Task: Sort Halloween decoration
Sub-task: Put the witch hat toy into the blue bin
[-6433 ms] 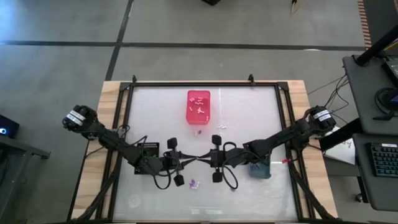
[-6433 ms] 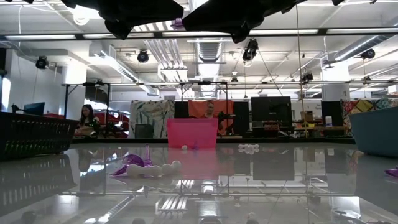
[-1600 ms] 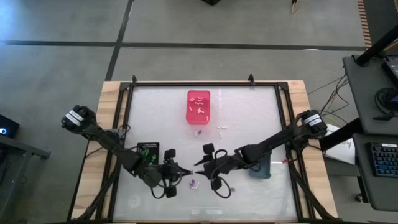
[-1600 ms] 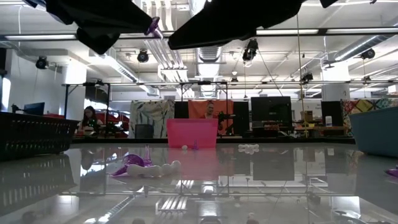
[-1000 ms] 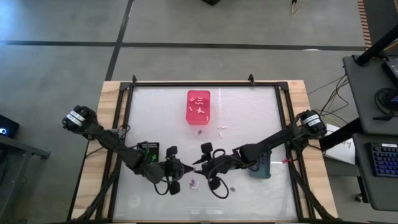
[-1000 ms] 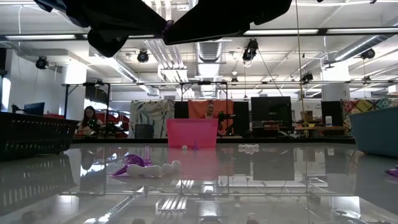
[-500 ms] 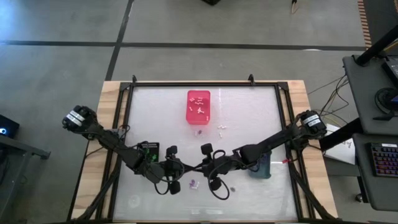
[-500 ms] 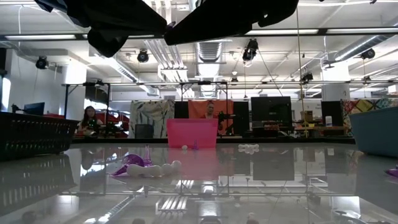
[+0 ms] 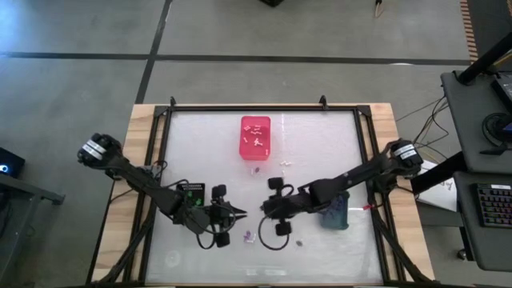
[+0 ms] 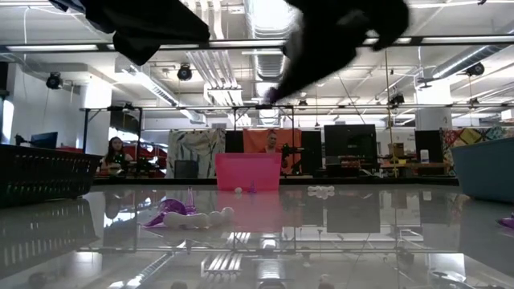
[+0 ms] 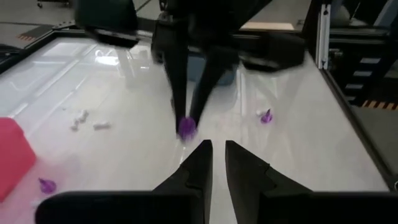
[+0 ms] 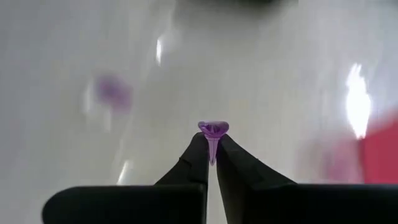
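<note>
Now your right gripper pinches purple piece above mid-table. Your left gripper faces it, fingers slightly parted, empty. More pieces lie near pink bin.

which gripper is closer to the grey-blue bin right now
Right. The right gripper sits mid-table, a short way to the left of the grey-blue bin in the high view, shut on a purple piece. The left gripper is farther left still.
</note>
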### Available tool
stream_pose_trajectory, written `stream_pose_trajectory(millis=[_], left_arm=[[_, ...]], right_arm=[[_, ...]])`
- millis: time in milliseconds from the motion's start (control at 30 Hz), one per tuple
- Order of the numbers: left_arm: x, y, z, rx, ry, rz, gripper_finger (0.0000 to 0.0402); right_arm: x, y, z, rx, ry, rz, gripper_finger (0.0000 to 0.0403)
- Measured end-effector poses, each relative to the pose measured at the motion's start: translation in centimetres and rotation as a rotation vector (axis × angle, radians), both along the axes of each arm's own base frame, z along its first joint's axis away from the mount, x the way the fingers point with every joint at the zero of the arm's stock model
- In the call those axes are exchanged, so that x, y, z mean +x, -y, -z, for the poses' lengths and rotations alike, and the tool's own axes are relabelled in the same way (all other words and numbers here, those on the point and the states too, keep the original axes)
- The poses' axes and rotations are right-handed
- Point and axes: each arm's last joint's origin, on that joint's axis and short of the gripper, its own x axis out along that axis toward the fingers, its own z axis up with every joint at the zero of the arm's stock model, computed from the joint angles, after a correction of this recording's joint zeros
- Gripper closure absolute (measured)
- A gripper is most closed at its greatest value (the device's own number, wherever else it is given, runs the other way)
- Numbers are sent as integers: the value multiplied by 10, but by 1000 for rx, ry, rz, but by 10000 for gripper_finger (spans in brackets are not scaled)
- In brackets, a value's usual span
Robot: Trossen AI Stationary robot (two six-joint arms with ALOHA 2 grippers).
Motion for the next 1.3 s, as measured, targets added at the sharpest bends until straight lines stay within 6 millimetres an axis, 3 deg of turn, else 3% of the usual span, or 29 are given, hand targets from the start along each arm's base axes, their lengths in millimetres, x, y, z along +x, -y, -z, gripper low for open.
stream_pose_trajectory(millis=[200,367,500,933,1167,1300], left_arm=[[-5,-3,0,36,-51,1,373],[-6,-5,2,52,-73,-3,373],[-6,-5,3,56,-80,-3,373],[-11,-6,10,29,-151,-14,373],[-11,-6,10,49,-154,-4,373],[-12,-6,7,81,-151,14,373]], right_arm=[[-41,18,-14,102,-601,308,393],[-75,19,-28,237,-953,587,393],[-82,18,-27,205,-953,617,384],[-97,13,-8,209,-1048,719,292],[-89,14,-21,137,-916,692,291],[-76,13,-25,139,-802,577,289]])
